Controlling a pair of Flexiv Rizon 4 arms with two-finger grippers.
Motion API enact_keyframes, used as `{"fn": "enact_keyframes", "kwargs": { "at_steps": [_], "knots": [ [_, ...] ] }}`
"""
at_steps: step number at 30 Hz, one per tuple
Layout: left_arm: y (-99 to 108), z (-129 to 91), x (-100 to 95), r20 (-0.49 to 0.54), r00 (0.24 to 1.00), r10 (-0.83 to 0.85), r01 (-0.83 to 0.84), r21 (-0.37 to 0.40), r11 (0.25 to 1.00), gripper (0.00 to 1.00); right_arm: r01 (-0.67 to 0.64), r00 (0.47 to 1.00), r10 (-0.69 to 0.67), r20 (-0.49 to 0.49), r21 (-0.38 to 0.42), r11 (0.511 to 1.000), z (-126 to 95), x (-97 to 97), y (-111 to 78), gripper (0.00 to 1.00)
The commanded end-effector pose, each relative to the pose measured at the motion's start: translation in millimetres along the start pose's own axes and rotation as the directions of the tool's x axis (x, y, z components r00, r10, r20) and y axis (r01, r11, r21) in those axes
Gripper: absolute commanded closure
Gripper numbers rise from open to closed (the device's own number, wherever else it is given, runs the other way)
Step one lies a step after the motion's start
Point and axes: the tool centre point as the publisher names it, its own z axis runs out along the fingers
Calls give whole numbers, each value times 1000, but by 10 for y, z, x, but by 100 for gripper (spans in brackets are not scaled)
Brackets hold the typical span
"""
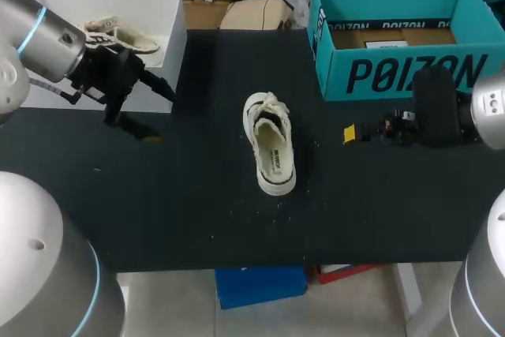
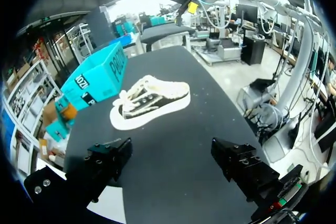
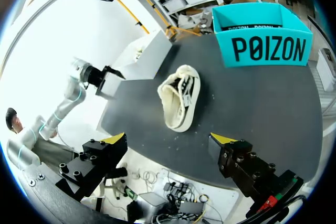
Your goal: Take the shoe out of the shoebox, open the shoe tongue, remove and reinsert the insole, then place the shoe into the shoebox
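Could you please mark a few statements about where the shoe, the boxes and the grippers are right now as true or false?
1. The shoe lies on the table, outside both boxes. True.
2. The left gripper is shut on the shoe. False: it is open, empty and apart from the shoe.
3. The white box holds a second shoe. True.
4. The teal box stands on the left arm's side. False: it stands on the right arm's side.
5. The right gripper is open and holds nothing. True.
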Motion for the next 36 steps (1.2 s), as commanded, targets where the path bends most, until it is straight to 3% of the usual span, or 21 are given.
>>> {"fn": "enact_keyframes", "kwargs": {
  "at_steps": [1,6,13,14,15,17,29,36],
  "knots": [
    [1,12,27,14,1000,2,-1,-3,1000,0,0,1000,0,-1,-3,1000,6,0,-12,0],
    [1,12,27,14,1000,2,-1,-3,1000,0,-40,999,40,28,1,999,169,-60,243,0],
    [1,12,27,14,1000,2,-1,-3,1000,0,-19,971,-19,239,157,987,516,20,620,0],
    [1,12,27,14,1000,2,-1,-3,1000,0,9,954,-69,293,202,979,558,34,654,0],
    [1,12,27,14,1000,2,-1,-3,1000,0,73,890,-207,405,322,944,654,74,723,0],
    [1,12,27,14,1000,2,-1,-3,1000,0,148,811,-333,481,381,912,807,224,905,0],
    [1,12,27,14,1000,2,-1,-3,1000,0,148,811,-333,481,381,912,807,224,905,0],
    [1,12,27,14,1000,2,-1,-3,1000,0,90,840,-250,482,330,940,1154,300,884,0]
  ]
}}
